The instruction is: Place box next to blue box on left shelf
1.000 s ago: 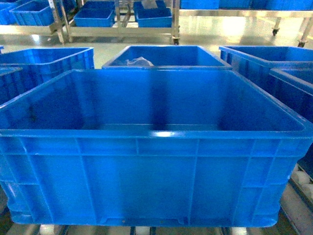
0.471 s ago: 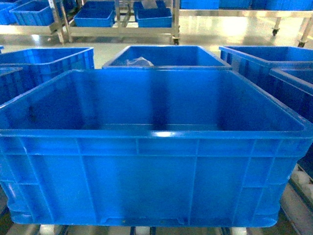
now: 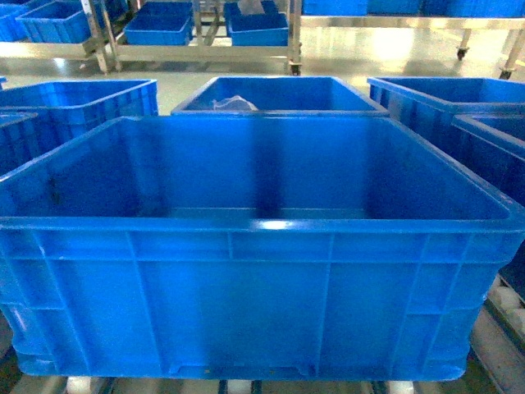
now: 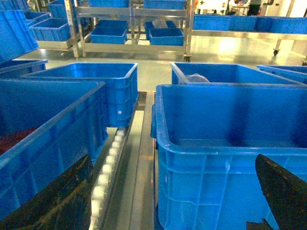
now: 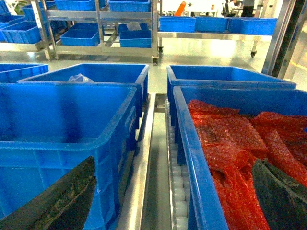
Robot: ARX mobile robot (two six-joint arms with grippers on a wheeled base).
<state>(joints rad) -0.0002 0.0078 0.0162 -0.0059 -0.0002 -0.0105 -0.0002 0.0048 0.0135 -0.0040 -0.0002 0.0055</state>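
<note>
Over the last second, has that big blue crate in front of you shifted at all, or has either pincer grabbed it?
Nothing visibly changed. The big blue crate sits in the same spot in the head view, with the crate holding something pale behind it and the neighbouring crates either side where they were. Neither pincer shows in the head view; in the wrist views both are open and hold nothing.

Counting from the head view: one big blue crate (image 3: 254, 246) up front, one crate behind it (image 3: 283, 94) with something pale inside, two crates on the left (image 3: 78, 103), two on the right (image 3: 435, 103). So six close by. On the far racks (image 3: 197, 33) a few smaller blue bins (image 3: 160, 29).
</note>
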